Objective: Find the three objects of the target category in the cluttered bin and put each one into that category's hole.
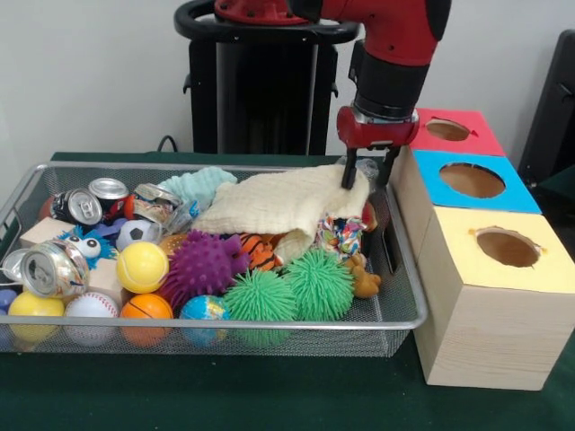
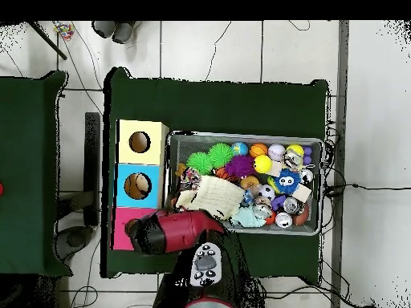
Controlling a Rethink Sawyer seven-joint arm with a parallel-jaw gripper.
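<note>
The silver wire-mesh bin [image 1: 269, 324] is full of clutter; it also shows in the overhead view [image 2: 241, 136]. My gripper [image 1: 369, 172] hangs over the bin's far right corner, open, with one finger [image 1: 347, 176] touching the edge of a cream cloth [image 1: 278, 202] and the other by the bin's wall. Something clear and crinkly sits between them. Beside the bin stand three wooden boxes with holes: red top [image 1: 446, 132], blue top [image 1: 472, 180], yellow top [image 1: 508, 247]. In the overhead view my arm [image 2: 181, 231] hides the gripper.
In the bin lie crushed cans [image 1: 56, 269], a yellow ball [image 1: 142, 267], a basketball [image 1: 145, 308], a purple spiky ball [image 1: 205, 265], two green spiky balls [image 1: 319, 283], a teal cloth [image 1: 199, 184], a brown plush [image 1: 364, 280] and a wooden block [image 1: 45, 232].
</note>
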